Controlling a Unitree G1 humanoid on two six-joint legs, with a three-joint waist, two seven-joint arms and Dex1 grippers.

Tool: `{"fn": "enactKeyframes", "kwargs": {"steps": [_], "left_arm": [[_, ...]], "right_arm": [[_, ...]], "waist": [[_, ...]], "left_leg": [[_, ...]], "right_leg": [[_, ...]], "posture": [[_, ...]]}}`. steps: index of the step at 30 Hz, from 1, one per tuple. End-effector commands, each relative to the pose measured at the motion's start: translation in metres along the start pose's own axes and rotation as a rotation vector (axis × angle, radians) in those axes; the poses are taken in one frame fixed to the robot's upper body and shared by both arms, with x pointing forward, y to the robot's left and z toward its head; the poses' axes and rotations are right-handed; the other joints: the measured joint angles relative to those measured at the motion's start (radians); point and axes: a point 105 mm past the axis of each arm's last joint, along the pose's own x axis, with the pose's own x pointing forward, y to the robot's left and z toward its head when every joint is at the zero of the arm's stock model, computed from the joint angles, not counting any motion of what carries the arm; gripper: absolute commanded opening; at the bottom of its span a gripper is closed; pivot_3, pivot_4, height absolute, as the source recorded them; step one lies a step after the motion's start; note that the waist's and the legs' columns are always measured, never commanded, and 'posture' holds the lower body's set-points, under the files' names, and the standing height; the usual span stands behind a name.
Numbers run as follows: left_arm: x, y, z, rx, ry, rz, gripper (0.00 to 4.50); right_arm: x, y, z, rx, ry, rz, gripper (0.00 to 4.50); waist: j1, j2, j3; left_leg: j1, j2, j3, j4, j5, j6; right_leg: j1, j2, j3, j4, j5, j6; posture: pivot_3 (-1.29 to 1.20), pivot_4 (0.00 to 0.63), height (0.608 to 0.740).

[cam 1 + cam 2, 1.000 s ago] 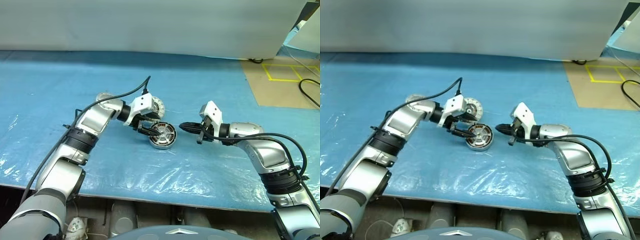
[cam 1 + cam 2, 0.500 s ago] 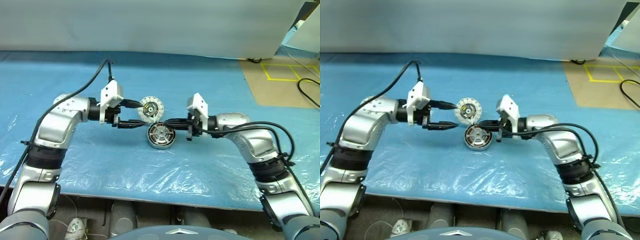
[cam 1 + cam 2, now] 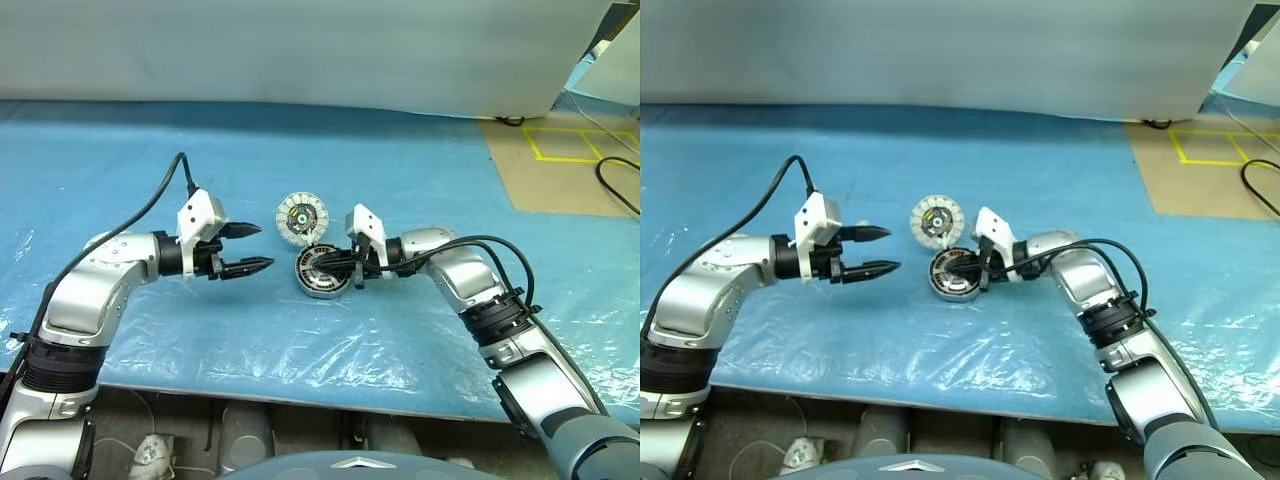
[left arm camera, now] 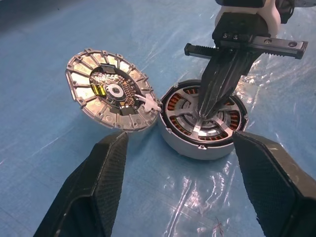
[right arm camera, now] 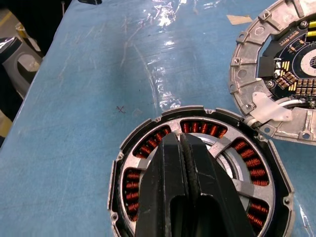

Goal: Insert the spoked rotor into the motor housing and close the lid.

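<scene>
The top of the motor housing (image 3: pixel 323 272) is blocked by the closed right gripper (image 4: pixel 207 114), pressed on its hub. The lid (image 3: pixel 302 218) lies touching its far rim. Open blue sheet (image 3: pixel 250 330) is left before the spread left gripper (image 3: pixel 250 249)

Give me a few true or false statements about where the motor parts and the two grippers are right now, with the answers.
1. The lid lies on the blue sheet beside the motor housing, not on top of it. True.
2. The left gripper is shut on the lid. False: its jaws stand open and hold nothing, off to one side of the parts.
3. The right gripper has its shut fingers pointing down at the middle of the housing. True.
4. The lid shows its plain grey face upward. False: the face with pale rim segments and a dark centre is up.
5. Copper windings show inside the housing. True.
</scene>
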Motion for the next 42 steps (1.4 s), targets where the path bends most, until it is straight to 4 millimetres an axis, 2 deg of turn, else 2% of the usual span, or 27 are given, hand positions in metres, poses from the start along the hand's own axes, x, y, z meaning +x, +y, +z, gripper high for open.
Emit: {"fn": "enactKeyframes", "kwargs": {"steps": [1,5,9,12,13,17,20,23,24,25,27,35,38,42], "left_arm": [[-0.002,-0.003,0.009,0.040,-0.015,-0.006,3.53],[0.001,-0.006,0.008,0.028,-0.008,-0.028,3.53],[0.005,-0.009,0.000,0.037,0.010,-0.035,3.53],[0.007,-0.011,-0.003,0.034,0.013,-0.029,3.53],[0.007,-0.012,-0.003,0.032,0.010,-0.028,3.53],[0.005,-0.021,-0.007,0.013,0.011,-0.039,3.53],[0.003,-0.027,-0.012,0.008,0.026,-0.047,3.53],[0.006,-0.033,-0.015,0.023,0.045,-0.056,3.53],[0.007,-0.036,-0.016,0.032,0.056,-0.056,3.57],[0.008,-0.039,-0.017,0.043,0.064,-0.061,3.57],[0.010,-0.042,-0.016,0.054,0.066,-0.055,3.57],[0.012,-0.046,-0.019,0.082,0.078,-0.036,3.57],[0.017,-0.048,-0.014,0.113,0.059,-0.050,3.57],[0.020,-0.049,-0.013,0.137,0.055,-0.070,3.57]], "right_arm": [[0.002,0.005,-0.006,-0.024,0.020,0.011,0.00],[-0.004,-0.001,0.006,-0.022,-0.011,-0.012,0.00],[-0.022,-0.009,0.052,-0.094,-0.084,-0.013,0.00],[-0.033,-0.007,0.067,-0.144,-0.072,0.010,0.00],[-0.036,-0.006,0.067,-0.158,-0.059,0.018,0.00],[-0.050,0.020,0.028,-0.425,0.196,0.179,0.00],[-0.052,0.033,0.021,-0.559,0.276,0.304,0.00],[-0.046,0.030,0.013,-0.751,0.350,0.357,0.00],[-0.041,0.028,0.013,-0.803,0.349,0.358,0.31],[-0.035,0.025,0.014,-0.863,0.344,0.351,0.41],[-0.031,0.024,0.014,-0.919,0.349,0.369,0.88],[-0.032,0.015,0.015,-0.997,0.389,0.405,3.51],[-0.029,0.009,0.021,-0.999,0.378,0.388,4.45],[-0.028,0.004,0.020,-0.984,0.391,0.381,4.48]], "waist": [[-0.001,0.000,0.000],[-0.007,0.000,0.000],[-0.013,0.000,0.000],[-0.015,0.000,0.000],[-0.014,0.000,0.000],[-0.005,-0.001,0.000],[-0.012,-0.001,0.000],[-0.022,-0.001,0.000],[-0.023,-0.001,0.000],[-0.028,-0.001,0.000],[-0.032,-0.001,0.000],[-0.038,-0.001,0.000],[-0.039,-0.001,0.000],[-0.039,-0.001,0.000]], "left_leg": [[0.000,0.000,0.000,0.000,0.000,0.000],[0.001,0.000,0.000,0.000,0.000,0.000],[0.001,0.000,0.000,0.001,0.000,0.000],[0.001,0.000,0.000,0.001,0.000,0.000],[0.001,0.000,0.000,0.001,0.000,0.000],[0.000,0.000,0.000,0.000,0.000,0.000],[-0.002,0.000,0.000,0.000,0.000,0.000],[-0.001,0.001,0.000,0.002,0.000,0.001],[0.000,0.002,0.000,0.002,0.000,0.001],[0.001,0.002,0.000,0.003,0.000,0.001],[0.000,0.002,0.000,0.006,0.000,0.001],[-0.004,0.001,0.000,0.015,-0.001,0.001],[-0.004,0.004,0.000,0.015,-0.001,0.001],[-0.004,0.004,0.000,0.015,0.000,0.001]], "right_leg": [[0.000,0.000,0.000,0.000,0.000,0.000],[0.000,0.000,0.000,0.001,-0.001,-0.001],[0.000,0.000,0.000,0.002,-0.001,-0.001],[-0.001,0.000,0.001,0.003,-0.001,-0.001],[-0.001,0.000,0.001,0.003,-0.001,-0.001],[0.000,0.000,-0.001,0.002,-0.001,0.001],[-0.001,-0.001,-0.002,0.001,-0.002,0.001],[-0.003,0.000,-0.001,0.006,-0.002,0.000],[-0.003,0.000,-0.001,0.008,-0.004,-0.003],[-0.003,0.000,-0.001,0.009,-0.004,-0.003],[-0.003,0.000,0.000,0.010,-0.004,-0.003],[-0.002,-0.002,-0.001,0.011,-0.004,-0.003],[-0.002,-0.001,-0.002,0.011,-0.004,-0.003],[-0.002,-0.001,-0.002,0.011,-0.004,-0.003]], "posture": [[0.00,0.150,0.740],[0.00,0.150,0.740],[0.00,0.150,0.740],[0.00,0.150,0.740],[0.00,0.150,0.740],[0.00,0.150,0.740],[0.00,0.150,0.740],[0.00,0.150,0.740],[0.00,0.150,0.740],[0.00,0.150,0.740],[0.00,0.150,0.740],[0.00,0.150,0.740],[0.00,0.150,0.740],[0.00,0.150,0.740]]}}
